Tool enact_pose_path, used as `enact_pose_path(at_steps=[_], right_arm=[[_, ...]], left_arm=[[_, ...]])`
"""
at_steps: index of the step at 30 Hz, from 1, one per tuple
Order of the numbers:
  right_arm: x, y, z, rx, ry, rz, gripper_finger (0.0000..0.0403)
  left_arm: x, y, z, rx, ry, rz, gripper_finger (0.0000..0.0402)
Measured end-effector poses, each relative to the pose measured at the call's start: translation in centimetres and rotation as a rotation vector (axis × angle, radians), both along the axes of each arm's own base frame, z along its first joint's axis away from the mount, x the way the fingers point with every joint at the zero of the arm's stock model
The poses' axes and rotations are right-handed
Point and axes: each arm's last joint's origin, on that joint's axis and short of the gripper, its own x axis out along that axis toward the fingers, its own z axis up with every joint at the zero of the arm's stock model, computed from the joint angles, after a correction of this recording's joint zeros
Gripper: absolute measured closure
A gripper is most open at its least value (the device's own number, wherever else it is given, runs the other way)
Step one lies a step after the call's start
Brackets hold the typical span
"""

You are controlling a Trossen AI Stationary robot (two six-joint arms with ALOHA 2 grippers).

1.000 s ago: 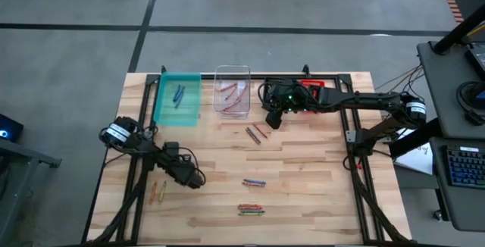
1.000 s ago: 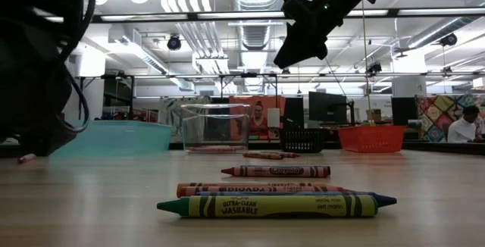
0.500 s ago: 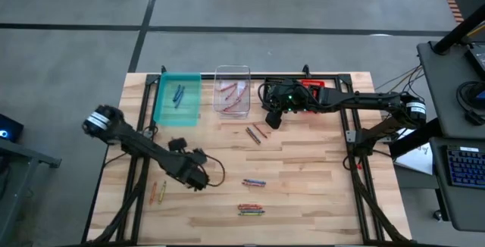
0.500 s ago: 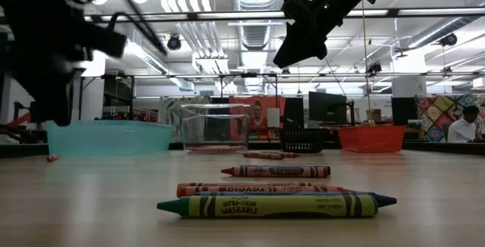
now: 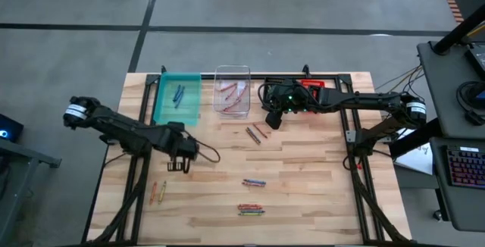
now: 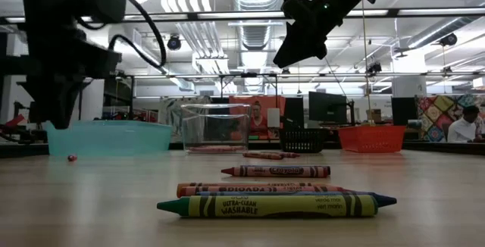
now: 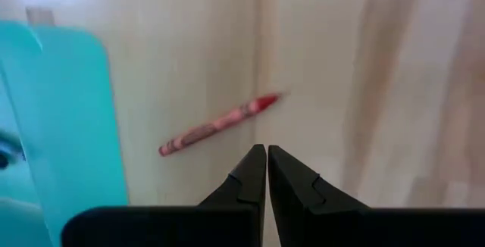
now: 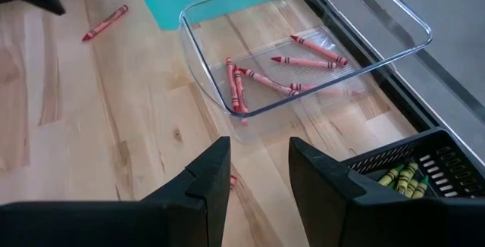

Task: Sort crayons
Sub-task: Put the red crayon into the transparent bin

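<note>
Two arms over the bench (image 5: pixel 303 194). Left gripper (image 5: pixel 179 164) hangs above the left-middle of the bench, just on the near side of the teal bin (image 5: pixel 178 98) — jaws pressed together, nothing between them. Right gripper (image 5: pixel 273 120) sits at the far middle, beside the clear bin (image 5: pixel 233 90) — jaws apart, holding nothing.

Crayons are scattered:
- one red crayon (image 7: pixel 220 123) lying loose on the wood near the teal bin's edge, below the left gripper
- blue ones (image 5: pixel 179 94) inside the teal bin
- red ones (image 8: pixel 261 78) inside the clear bin
- yellowish ones (image 8: pixel 403 176) in the black basket (image 8: pixel 424 164) at the far side, right of the clear bin
- a pair (image 5: pixel 255 134) on the wood just near of the clear bin
- two (image 5: pixel 254 182) mid-bench and a small stack (image 5: pixel 251 210) at the near edge
- a few (image 5: pixel 157 192) at the near left

Red basket (image 6: pixel 371 138) stands at the far right.
</note>
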Motion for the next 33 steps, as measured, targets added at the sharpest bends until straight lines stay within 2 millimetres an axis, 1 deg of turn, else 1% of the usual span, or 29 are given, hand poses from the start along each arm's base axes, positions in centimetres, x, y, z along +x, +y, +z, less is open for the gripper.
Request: enact_pose_path(at_steps=[9,13,15,20,23,27,30,33], right_arm=[[0.0,0.0,0.0,-0.004,0.001,0.003,0.028],[0.0,0.0,0.0,-0.003,0.003,0.003,0.028],[0.0,0.0,-0.1,-0.003,0.004,0.003,0.028],[0.0,0.0,-0.1,-0.004,0.005,0.004,0.028],[0.0,0.0,-0.1,-0.004,0.005,0.004,0.028],[-0.1,0.0,-0.2,-0.001,0.007,0.003,0.028],[-0.1,0.0,-0.4,0.001,0.012,0.002,0.028],[-0.2,0.0,-0.6,0.002,0.018,0.002,0.028]], left_arm=[[0.9,3.6,-1.1,-0.004,0.059,0.183,0.0402],[1.1,4.6,-1.7,-0.003,0.098,0.236,0.0402],[1.2,4.8,-2.1,-0.004,0.117,0.24,0.0402],[1.8,4.4,-2.3,-0.123,0.095,0.149,0.0393],[2.6,4.2,-1.7,-0.142,0.055,0.057,0.0377],[3.8,4.2,-0.7,-0.08,0.003,-0.129,0.0345],[3.8,4.3,-0.6,-0.058,0.035,-0.259,0.0315],[3.5,4.3,-1.0,-0.056,0.073,-0.349,0.0285]])
